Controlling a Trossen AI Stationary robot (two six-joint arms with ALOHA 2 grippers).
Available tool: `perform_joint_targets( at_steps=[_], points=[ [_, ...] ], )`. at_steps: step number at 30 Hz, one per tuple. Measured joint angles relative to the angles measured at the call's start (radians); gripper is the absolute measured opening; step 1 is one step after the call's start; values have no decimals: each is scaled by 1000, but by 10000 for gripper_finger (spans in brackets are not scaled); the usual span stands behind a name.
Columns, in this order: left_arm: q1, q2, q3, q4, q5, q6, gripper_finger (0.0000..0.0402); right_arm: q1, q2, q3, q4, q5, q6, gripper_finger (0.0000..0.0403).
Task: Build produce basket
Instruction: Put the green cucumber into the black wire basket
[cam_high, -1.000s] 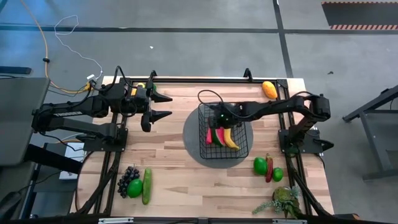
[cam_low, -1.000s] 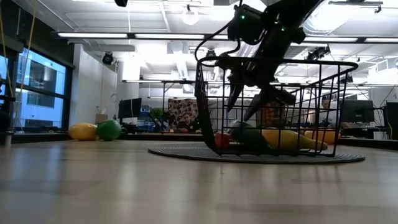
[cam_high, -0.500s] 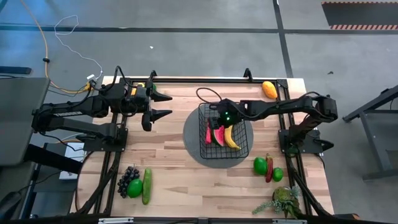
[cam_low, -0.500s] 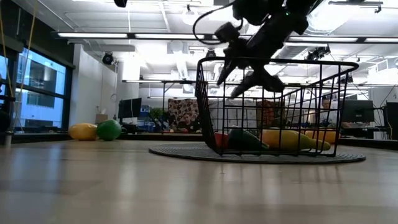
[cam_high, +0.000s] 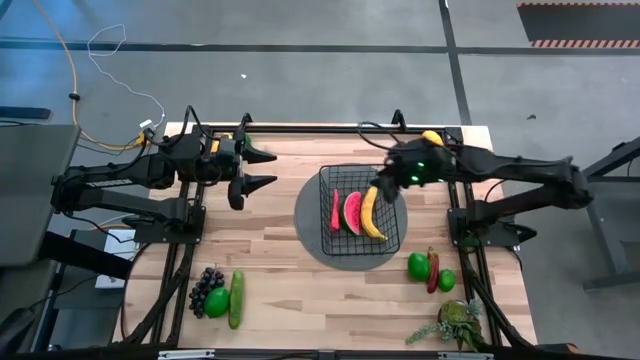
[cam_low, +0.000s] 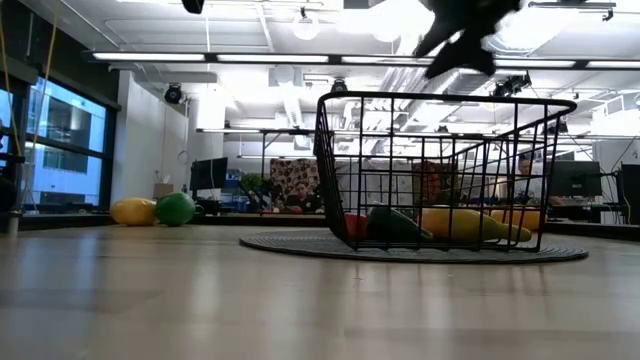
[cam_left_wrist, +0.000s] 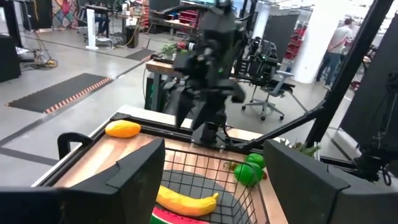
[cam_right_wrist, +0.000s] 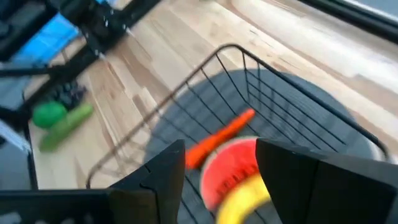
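Right gripper (cam_high: 381, 188) open, raised above black wire-mesh basket (cam_high: 393, 237) rim; left gripper (cam_high: 262, 169) open, parked well apart.

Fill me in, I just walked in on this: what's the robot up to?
It is filling a black wire basket with toy produce. A red chili, a watermelon slice and a banana already lie inside. The right gripper, open and empty, hangs above the basket's far right corner. The left gripper waits open at the table's far left. Grapes, a cucumber and green fruits sit outside near the front edge.
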Motion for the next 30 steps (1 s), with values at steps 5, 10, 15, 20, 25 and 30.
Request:
perform_joint_targets(
  at_steps=[5, 10, 15, 20, 25, 30],
  points=[
    [0, 0, 0, 0, -13, -51, 264, 67, -126, -79, -32, 80, -3, 178],
    [0, 0, 0, 0, -13, -101, 264, 111, -234, -338, 353, 82, 72, 178],
    [0, 0, 0, 0, -14, -113, 264, 113, -245, -480, 897, 77, -34, 178],
    [0, 0, 0, 0, -14, -103, 264, 113, -239, -486, 1070, 76, -270, 178],
    [0, 0, 0, 0, -13, -60, 264, 113, -238, -486, 1074, 76, -255, 178],
    [0, 0, 0, 0, -8, -34, 264, 113, -238, -486, 1056, 76, -234, 178]
  ],
)
